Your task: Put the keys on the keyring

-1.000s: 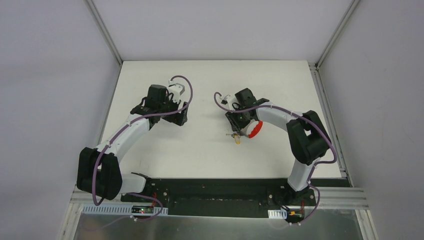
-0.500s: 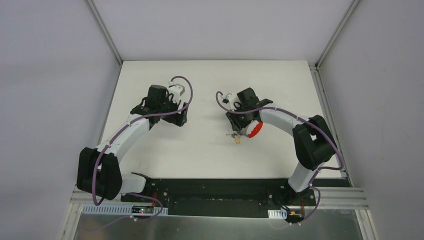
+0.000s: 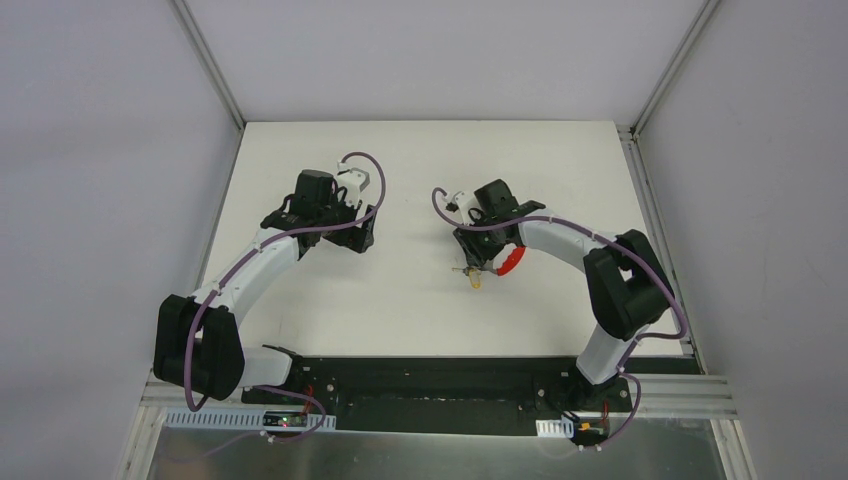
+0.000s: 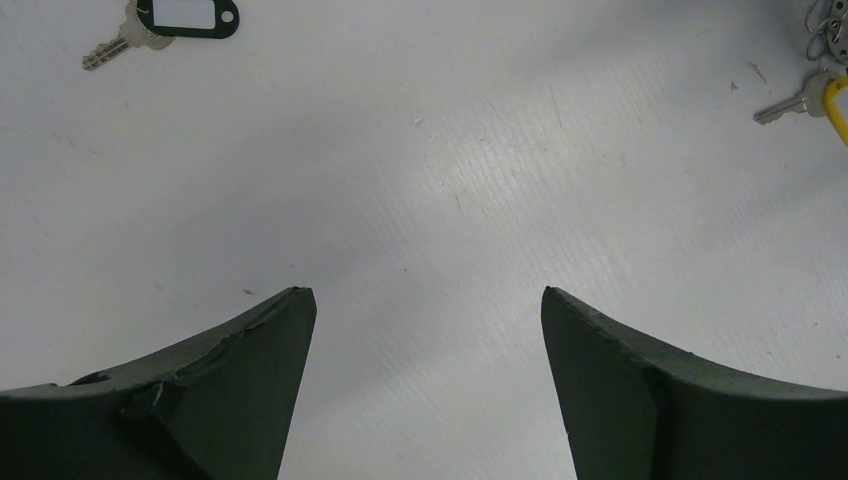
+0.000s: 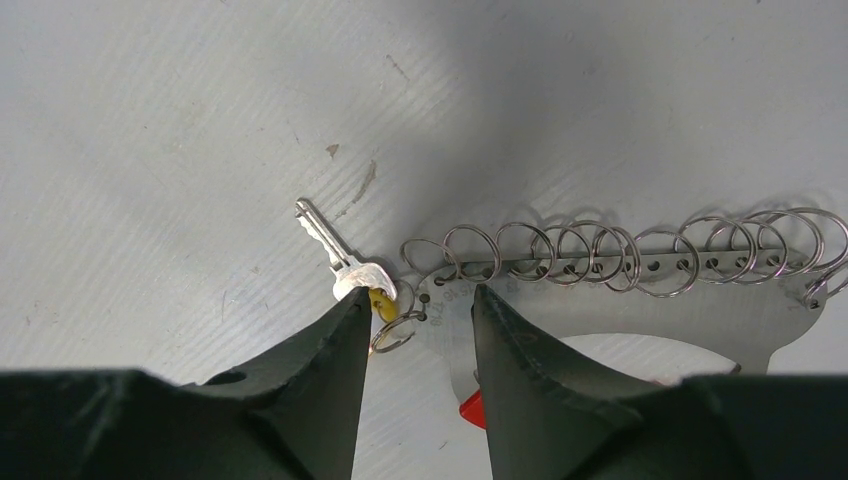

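White surface (image 3: 420, 150) with faint scuffs (image 5: 362, 183); grey walls (image 3: 440, 50) rise behind and beside it, a black plate (image 3: 430, 375) along its near edge

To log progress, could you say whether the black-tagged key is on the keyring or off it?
Off: in the left wrist view the black-tagged key lies alone on the table, apart from the keyring.

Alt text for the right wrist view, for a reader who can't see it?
The right gripper, its fingers slightly apart, is at the end of a keyring edged with a row of wire loops. A small silver key with a yellow tag lies at that end on the white table.
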